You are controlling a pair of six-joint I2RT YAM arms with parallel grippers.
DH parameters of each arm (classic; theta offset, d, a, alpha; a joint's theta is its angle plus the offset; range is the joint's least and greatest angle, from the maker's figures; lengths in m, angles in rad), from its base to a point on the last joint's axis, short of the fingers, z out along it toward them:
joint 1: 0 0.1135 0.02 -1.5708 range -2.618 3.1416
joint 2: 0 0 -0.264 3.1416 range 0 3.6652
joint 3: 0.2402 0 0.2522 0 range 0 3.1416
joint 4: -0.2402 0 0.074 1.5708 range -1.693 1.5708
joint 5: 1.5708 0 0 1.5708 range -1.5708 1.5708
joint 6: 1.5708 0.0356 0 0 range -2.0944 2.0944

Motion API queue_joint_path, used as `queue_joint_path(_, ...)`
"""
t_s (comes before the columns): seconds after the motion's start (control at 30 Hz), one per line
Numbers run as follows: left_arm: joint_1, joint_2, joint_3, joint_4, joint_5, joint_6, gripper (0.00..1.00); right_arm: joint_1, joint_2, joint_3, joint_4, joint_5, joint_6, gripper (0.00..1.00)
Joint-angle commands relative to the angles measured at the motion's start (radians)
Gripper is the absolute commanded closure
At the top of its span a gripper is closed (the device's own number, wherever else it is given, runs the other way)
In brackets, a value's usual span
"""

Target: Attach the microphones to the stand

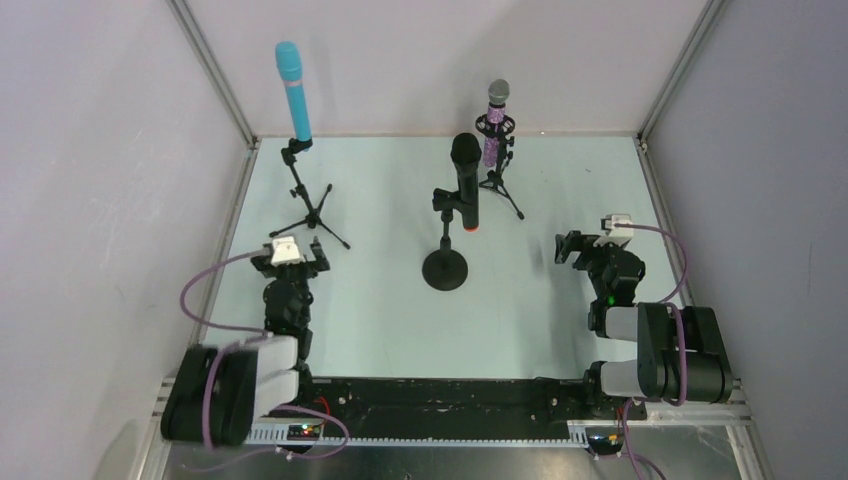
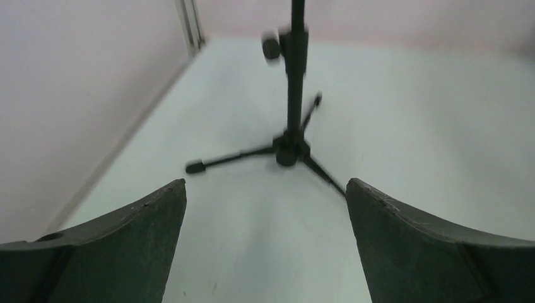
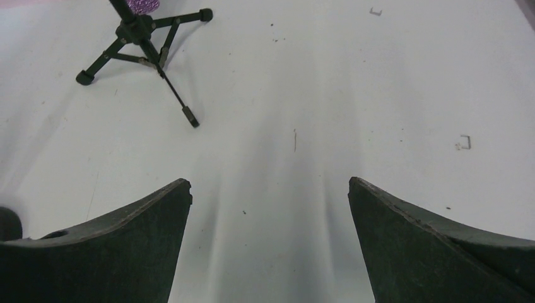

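**Microphones.** All three appear seated.
- The light-blue microphone (image 1: 291,92) stands head up in the clip of the left tripod stand (image 1: 305,195), at the far left of the table (image 1: 380,320).
- The black microphone (image 1: 466,180), orange end down, sits in the clip of the round-base stand (image 1: 445,270) at centre.
- The purple glittery microphone (image 1: 494,135), silver head up, is held in the ring mount of the right tripod stand (image 1: 500,185), just behind the black one.

**Grippers.**
- The left gripper (image 2: 266,189) has its jaws spread wide with nothing between them. It is low over the table, facing the left tripod stand and apart from it.
- The right gripper (image 3: 270,186) is likewise spread and empty. It is over bare table, on the near side of the right tripod stand's legs.

**Judgement.** The attaching looks complete, and what is left is a check and a clean retreat. I would draw each arm straight back toward its base rather than sweep sideways, because a nudged tripod leg could tip a stand. The tall light-blue microphone looks the most top-heavy. I cannot confirm how firmly any clip grips, and the left wrist view is blurred.
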Motion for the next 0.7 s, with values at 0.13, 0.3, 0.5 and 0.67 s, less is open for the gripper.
queue_joint_path(0.13, 0.028, 0.217, 0.108, 0.048, -0.043, -0.002, 0.00, -0.004, 0.005, 0.031, -0.022, -0.044, -0.024, 0.01)
queue_joint_path(0.3, 0.029, 0.217, 0.134, -0.002, -0.050, -0.006, 0.00, -0.001, 0.005, 0.032, -0.024, -0.037, -0.026, 0.01)
queue_joint_path(0.5, 0.029, 0.220, 0.137, -0.002, -0.047, -0.008, 0.00, 0.008, 0.005, 0.038, -0.035, -0.019, -0.030, 0.00)
queue_joint_path(0.67, 0.029, 0.223, 0.142, -0.005, -0.044, -0.006, 0.00, 0.014, 0.005, 0.042, -0.042, -0.005, -0.032, 0.01)
